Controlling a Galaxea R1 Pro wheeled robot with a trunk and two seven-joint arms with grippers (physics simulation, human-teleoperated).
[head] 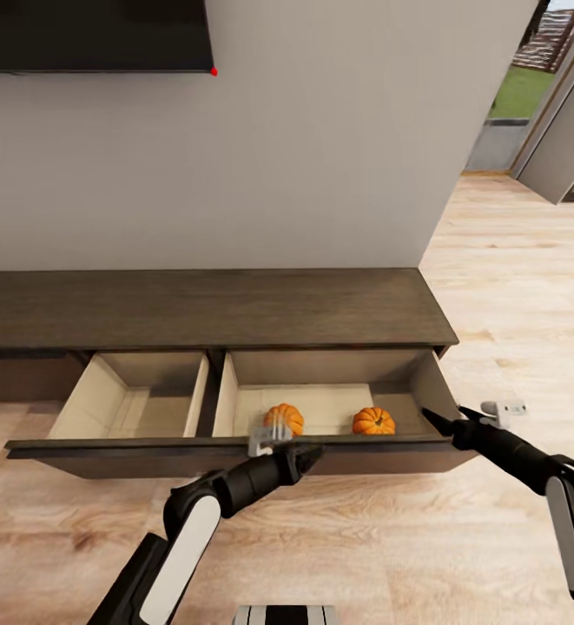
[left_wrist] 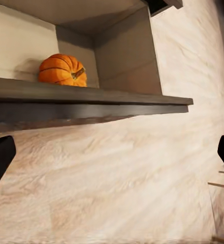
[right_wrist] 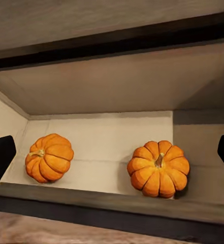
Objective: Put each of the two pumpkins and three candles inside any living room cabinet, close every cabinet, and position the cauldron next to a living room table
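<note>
The long dark-brown cabinet has its drawer front pulled out toward me. In the pale right compartment lie two orange pumpkins, one on the left and one on the right. My left gripper hangs open just in front of the drawer front, below the left pumpkin. My right gripper is open at the drawer's right end, pointing in at both pumpkins. Neither holds anything. Candles, cauldron and table are out of view.
The drawer's left compartment lies beside the one with the pumpkins. A dark screen hangs on the grey wall above the cabinet. Light wood floor runs off to the right toward an open doorway.
</note>
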